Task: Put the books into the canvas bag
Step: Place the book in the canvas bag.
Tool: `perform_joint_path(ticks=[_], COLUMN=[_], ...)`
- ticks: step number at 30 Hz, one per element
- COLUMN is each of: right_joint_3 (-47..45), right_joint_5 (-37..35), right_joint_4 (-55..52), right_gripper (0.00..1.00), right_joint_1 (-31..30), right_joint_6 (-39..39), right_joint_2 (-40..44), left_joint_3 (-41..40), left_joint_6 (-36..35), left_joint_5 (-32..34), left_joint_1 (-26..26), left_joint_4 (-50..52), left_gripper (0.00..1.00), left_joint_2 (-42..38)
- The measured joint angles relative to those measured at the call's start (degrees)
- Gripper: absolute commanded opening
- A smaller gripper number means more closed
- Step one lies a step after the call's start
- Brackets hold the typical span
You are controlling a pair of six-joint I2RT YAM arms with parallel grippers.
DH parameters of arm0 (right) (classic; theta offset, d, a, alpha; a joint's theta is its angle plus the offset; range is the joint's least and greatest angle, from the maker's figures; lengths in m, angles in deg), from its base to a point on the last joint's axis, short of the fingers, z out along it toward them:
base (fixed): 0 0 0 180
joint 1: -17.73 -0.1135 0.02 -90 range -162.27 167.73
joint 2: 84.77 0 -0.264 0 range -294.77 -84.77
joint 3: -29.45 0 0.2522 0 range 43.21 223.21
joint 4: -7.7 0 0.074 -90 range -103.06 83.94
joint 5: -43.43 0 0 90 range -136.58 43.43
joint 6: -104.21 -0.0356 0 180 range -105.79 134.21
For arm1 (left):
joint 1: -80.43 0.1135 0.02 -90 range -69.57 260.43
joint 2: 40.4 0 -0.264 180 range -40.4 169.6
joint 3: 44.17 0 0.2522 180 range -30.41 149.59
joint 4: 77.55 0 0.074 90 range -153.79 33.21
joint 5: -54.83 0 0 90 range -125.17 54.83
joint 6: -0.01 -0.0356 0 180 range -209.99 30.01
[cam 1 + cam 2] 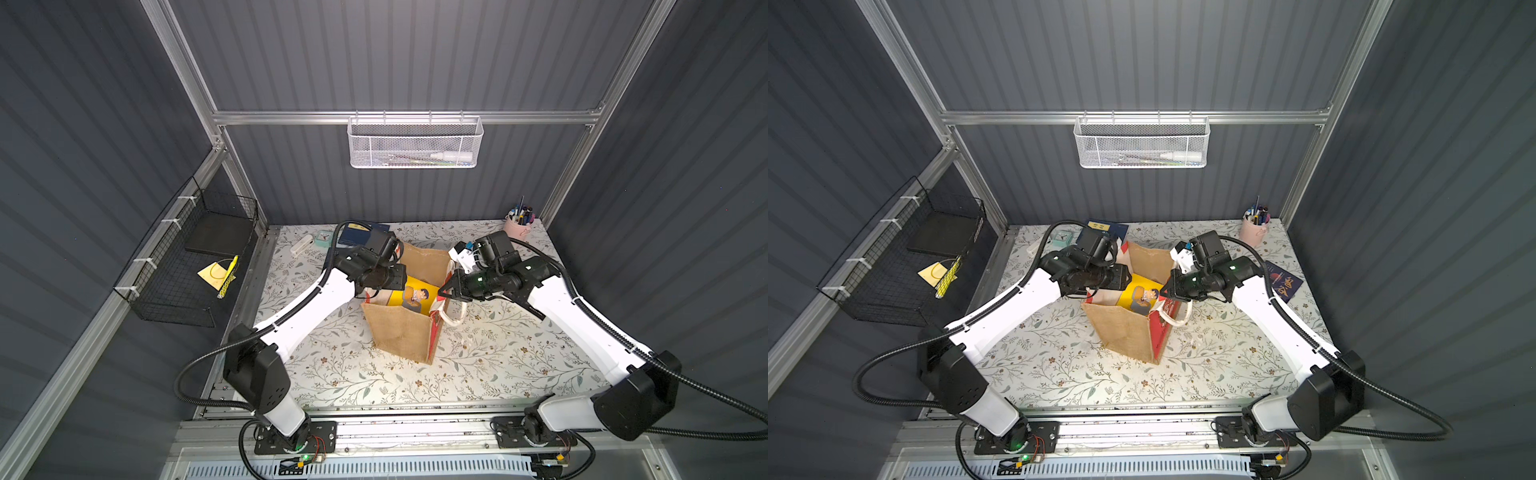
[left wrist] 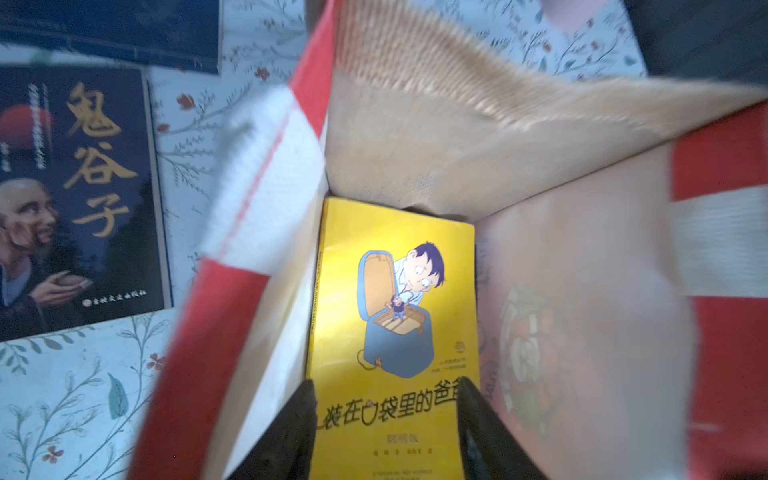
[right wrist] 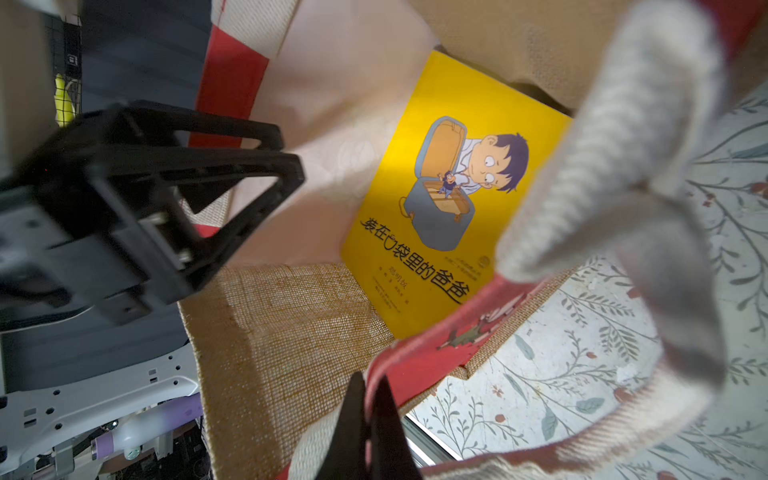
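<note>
The canvas bag stands upright mid-table with its mouth held wide. A bright yellow book rests inside it against the left wall. My left gripper hangs open in the bag's mouth above that book, its fingers apart and touching nothing. My right gripper is shut on the bag's red right rim. A dark portrait book lies right of the bag, partly under the right arm. Navy books are stacked at the back left.
A mint clock and a small white object sit beside the navy stack. A pink pen cup stands at the back right corner. A white mesh basket hangs on the back rail and a black wire basket on the left wall.
</note>
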Motion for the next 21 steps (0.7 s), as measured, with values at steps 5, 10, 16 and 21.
perform_joint_path(ticks=[5,10,16,21], right_joint_3=[2.10,4.83,8.68,12.59], right_joint_5=[0.24,0.92,0.57,-0.66], right_joint_4=[-0.52,-0.66,-0.50,-1.66], right_gripper=[0.03,0.14,0.39,0.61], right_joint_1=[0.96,1.46,1.90,3.04], right_joint_6=[1.01,1.49,3.02,5.29], right_joint_2=[-2.21,-5.09,-7.06,-7.06], left_joint_3=[0.61,0.48,-0.04,0.96], left_joint_6=[-0.87,-1.01,-0.85,-0.90], left_joint_5=[0.17,-0.50,-1.11,-0.83], left_joint_1=[0.00,0.00,0.00,-0.50], left_joint_4=[-1.75,-2.38,-2.69,-2.75], left_gripper=[0.39,0.38,0.40,0.40], left_joint_2=[-3.76,-2.62,-1.73,-1.79])
